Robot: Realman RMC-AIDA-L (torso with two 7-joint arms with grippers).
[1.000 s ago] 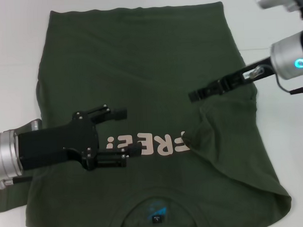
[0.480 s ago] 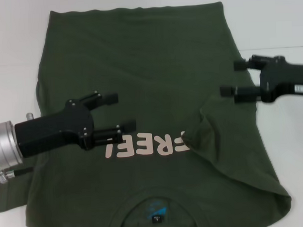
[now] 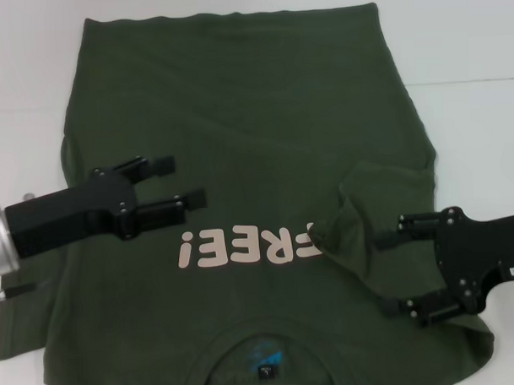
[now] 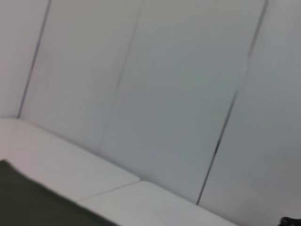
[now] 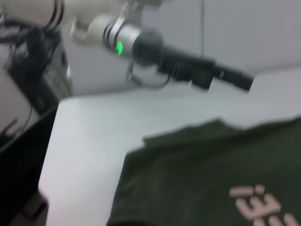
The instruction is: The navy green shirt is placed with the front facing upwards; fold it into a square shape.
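Head camera looks steeply down on the shirt [image 3: 238, 125]; wrist cameras look across it.

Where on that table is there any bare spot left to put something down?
Bare white table lies beyond the dark green shirt and along both its sides. The open left hand and open right hand hover over the shirt.
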